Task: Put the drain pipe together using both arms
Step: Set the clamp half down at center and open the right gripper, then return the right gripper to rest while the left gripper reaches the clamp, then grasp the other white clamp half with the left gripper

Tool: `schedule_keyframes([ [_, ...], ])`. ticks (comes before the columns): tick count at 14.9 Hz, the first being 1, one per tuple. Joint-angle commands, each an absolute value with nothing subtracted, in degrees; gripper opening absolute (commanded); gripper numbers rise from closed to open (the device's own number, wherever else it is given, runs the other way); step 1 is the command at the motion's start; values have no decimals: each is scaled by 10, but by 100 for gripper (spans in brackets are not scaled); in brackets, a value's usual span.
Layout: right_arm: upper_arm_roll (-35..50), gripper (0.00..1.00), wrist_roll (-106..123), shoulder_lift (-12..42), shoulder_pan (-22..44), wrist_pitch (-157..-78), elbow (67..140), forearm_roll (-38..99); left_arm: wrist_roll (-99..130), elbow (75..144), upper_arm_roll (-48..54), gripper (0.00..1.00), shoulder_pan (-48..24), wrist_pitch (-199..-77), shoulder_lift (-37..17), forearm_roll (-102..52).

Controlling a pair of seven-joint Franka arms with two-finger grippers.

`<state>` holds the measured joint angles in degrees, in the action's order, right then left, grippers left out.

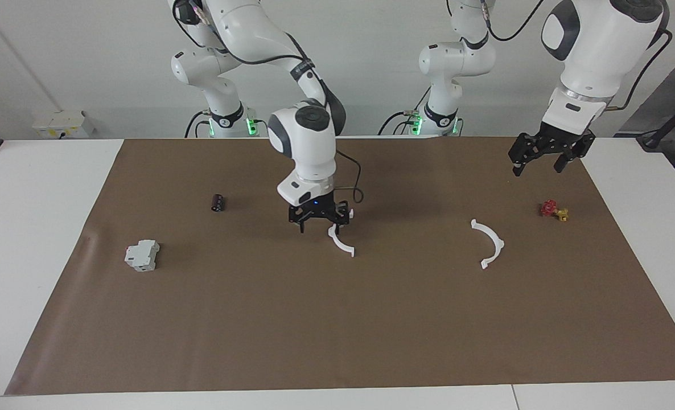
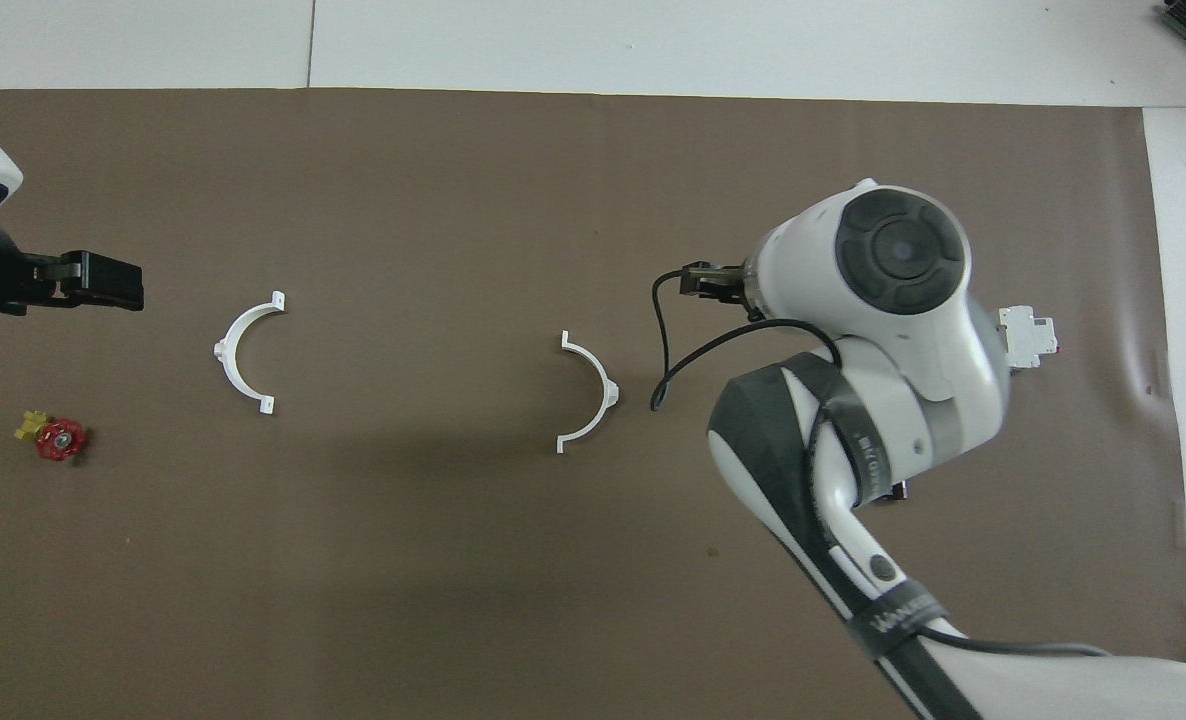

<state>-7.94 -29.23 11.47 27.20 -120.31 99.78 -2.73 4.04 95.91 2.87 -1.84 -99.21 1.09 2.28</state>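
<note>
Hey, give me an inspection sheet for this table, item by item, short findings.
Surface: brown mat on a white table.
Job's things: two white half rings lying apart, one mid-mat, the other toward the left arm's end.
Clutter: grey-white block, small dark cylinder, red-and-yellow valve.
Hands: right hand open, raised near the mid-mat half ring; not touching it. Left hand open, raised over the mat's edge near the valve.
Cables: black cable looping from the right arm's wrist.
Surroundings: white wall, small box at the table's edge.
</note>
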Motion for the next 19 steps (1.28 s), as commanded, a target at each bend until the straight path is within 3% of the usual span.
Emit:
schedule_keyframes([
  [1, -70, 100, -234, 82, 216, -1118, 967, -36, 30, 1005, 28, 100, -14, -1012, 40, 15],
  [9, -69, 100, -65, -25, 51, -911, 963, -28, 60, 1164, 27, 100, 18, -1194, 76, 14],
  [16, -64, 100, -11, -42, 38, -893, 962, -35, 245, 1229, 28, 100, 10, -1273, 37, 15],
  [19, -50, 100, -18, -34, 38, -868, 929, -25, 264, 1245, 28, 100, 9, -1294, 16, 14],
])
